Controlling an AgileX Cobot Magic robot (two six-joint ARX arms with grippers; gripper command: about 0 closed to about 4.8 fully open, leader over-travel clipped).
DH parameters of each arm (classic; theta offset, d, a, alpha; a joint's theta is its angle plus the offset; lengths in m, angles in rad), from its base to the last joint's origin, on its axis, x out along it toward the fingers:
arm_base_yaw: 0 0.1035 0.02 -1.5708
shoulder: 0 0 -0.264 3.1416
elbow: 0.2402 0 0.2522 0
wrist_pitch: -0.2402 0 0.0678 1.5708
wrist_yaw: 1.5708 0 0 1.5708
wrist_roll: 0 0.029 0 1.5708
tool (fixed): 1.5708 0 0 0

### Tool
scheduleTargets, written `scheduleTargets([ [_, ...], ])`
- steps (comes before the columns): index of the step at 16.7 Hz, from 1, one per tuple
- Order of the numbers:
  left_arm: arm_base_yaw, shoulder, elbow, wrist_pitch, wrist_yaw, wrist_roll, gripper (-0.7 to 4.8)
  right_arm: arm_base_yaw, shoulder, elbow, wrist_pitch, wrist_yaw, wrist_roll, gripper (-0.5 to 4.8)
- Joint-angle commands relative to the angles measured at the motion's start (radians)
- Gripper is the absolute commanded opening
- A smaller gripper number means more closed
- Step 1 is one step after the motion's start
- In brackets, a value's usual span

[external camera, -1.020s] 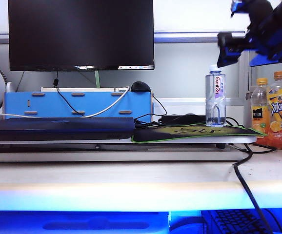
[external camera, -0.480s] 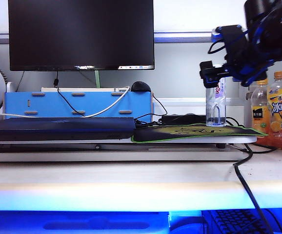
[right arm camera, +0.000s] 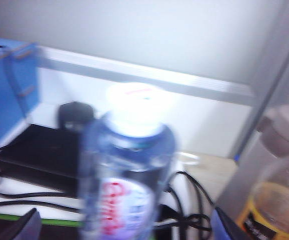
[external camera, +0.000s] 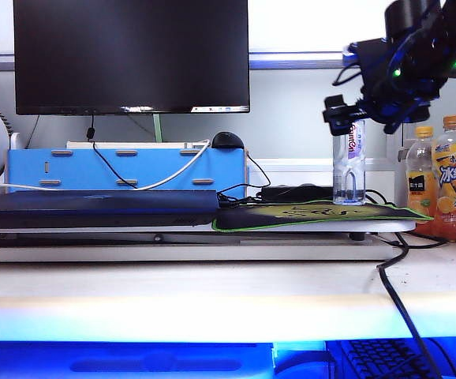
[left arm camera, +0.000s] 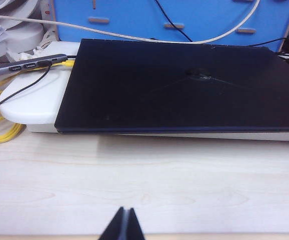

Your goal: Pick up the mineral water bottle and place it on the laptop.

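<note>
The mineral water bottle (external camera: 348,172) stands upright on the green-edged mouse pad (external camera: 315,215); its cap and neck are hidden behind my right gripper (external camera: 345,118). In the right wrist view the bottle (right arm camera: 129,165) fills the middle, blurred, and my right gripper (right arm camera: 127,231) is open with one finger on each side, not touching it. The laptop (external camera: 94,208) lies closed and flat to the left of the pad. The left wrist view shows the laptop's lid (left arm camera: 184,90) ahead of my left gripper (left arm camera: 125,226), which is shut over bare table with nothing in it.
Two orange-capped juice bottles (external camera: 420,178) (external camera: 454,185) stand just right of the water bottle, one close to my right finger (right arm camera: 279,190). A black monitor (external camera: 129,55) and a blue organizer (external camera: 125,168) are behind the laptop. Cables (external camera: 394,276) run over the table's front.
My right arm has come down and to the left from the top right corner, and its open gripper is now level with the bottle's top. The bottle and the left gripper have not moved.
</note>
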Motion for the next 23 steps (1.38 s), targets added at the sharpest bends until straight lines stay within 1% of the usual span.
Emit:
scheduleTargets([
  [1, 0.0, -0.002, 0.002, 0.008, 0.003, 0.001, -0.02, -0.012, 0.045, 0.048, -0.022, -0.009, -0.002, 4.79],
  [5, 0.0, -0.002, 0.002, 0.008, 0.003, 0.001, -0.02, -0.011, 0.095, 0.091, -0.029, -0.044, -0.003, 4.79],
  [14, 0.0, -0.002, 0.002, 0.008, 0.003, 0.001, -0.02, -0.011, 0.199, 0.254, -0.089, -0.063, -0.003, 4.79],
  [23, 0.0, -0.002, 0.002, 0.008, 0.003, 0.001, -0.02, -0.027, 0.255, 0.27, -0.079, -0.057, -0.004, 4.79],
])
